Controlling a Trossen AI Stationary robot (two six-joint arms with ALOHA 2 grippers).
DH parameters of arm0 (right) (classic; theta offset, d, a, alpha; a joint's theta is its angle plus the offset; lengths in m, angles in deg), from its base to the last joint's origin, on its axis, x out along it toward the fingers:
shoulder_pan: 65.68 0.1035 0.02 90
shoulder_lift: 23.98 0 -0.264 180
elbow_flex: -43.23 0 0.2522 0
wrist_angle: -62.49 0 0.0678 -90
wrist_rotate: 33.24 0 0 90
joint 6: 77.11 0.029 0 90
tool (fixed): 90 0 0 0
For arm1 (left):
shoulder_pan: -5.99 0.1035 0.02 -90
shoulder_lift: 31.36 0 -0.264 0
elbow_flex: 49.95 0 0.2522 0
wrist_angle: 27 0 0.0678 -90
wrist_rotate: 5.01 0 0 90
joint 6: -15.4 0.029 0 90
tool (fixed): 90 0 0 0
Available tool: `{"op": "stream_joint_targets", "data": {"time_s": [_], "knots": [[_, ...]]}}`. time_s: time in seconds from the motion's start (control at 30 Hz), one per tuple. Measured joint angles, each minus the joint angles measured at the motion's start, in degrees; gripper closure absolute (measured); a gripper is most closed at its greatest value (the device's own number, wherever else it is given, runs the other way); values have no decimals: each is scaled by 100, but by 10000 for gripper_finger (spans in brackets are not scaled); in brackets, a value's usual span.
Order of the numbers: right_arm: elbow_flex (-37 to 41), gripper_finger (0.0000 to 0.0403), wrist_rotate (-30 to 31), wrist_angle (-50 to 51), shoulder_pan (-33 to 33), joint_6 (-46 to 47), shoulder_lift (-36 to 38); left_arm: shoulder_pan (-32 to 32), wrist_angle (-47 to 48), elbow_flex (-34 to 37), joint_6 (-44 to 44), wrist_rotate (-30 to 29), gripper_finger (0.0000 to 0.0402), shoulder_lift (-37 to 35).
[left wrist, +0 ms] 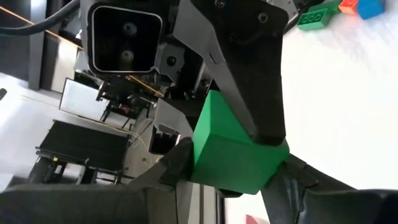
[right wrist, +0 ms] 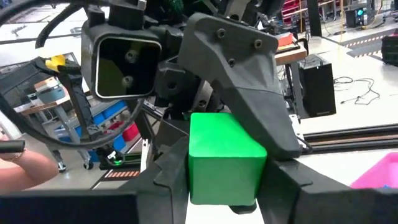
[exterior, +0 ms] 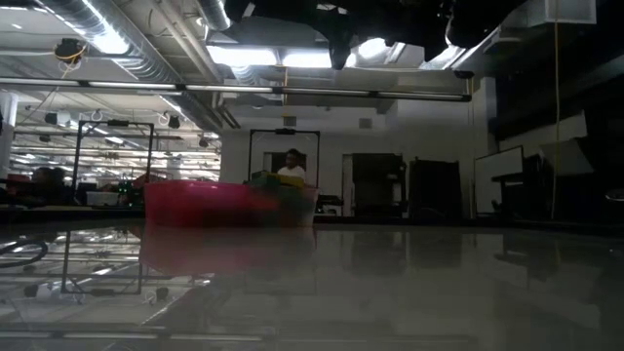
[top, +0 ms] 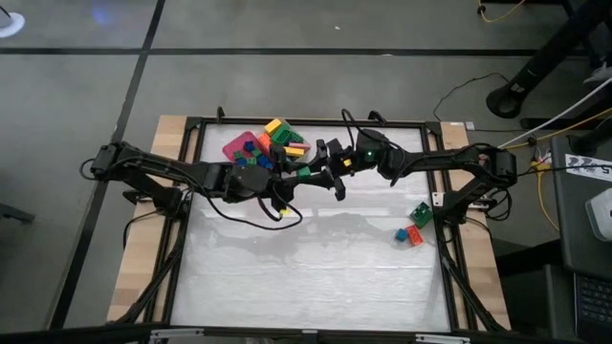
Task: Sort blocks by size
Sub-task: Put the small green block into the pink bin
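A green block (top: 303, 173) hangs high above the table's middle, between my two grippers, which meet there fingertip to fingertip. My left gripper (top: 292, 178) comes from the table's left, my right gripper (top: 321, 172) from the right, and both are shut on the block. The left wrist view shows the block (left wrist: 230, 149) between that arm's own fingers. In the right wrist view the block (right wrist: 221, 155) sits the same way. Many coloured blocks (top: 279, 136) lie in and beside the pink tray (top: 232, 145) at the far side. My left gripper pinches the green block's two opposite sides (left wrist: 198, 163) between its fingers (left wrist: 174, 169), coming about level from the table's left. The block is lifted clear of the table. My right gripper pinches the same block by two other opposite sides (right wrist: 194, 174) between its fingers (right wrist: 287, 182), coming level from the table's right.
A green (top: 421, 214), a red (top: 414, 236) and a blue block (top: 402, 233) lie near the table's right edge. The pink tray (exterior: 195, 203) stands at the far side. A person (exterior: 290, 168) sits far off in the room behind.
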Motion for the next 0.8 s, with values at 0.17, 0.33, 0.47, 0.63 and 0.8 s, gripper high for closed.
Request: {"op": "stream_joint_targets", "data": {"time_s": [0.17,0.33,0.47,0.63,0.8], "knots": [[4,261,-2,-29,-5,0,-2,39,-1,0,-25,0,273,0],[4,237,151,-23,-1,-96,-5,46,-16,0,-83,1,272,2],[4,200,257,-16,-1,-99,-13,49,-42,0,-146,9,268,11],[4,166,276,69,-52,-84,-4,49,161,-5,-479,-65,273,11],[7,168,221,721,-354,-154,314,54,930,-13,-1042,-570,274,-2]]}}
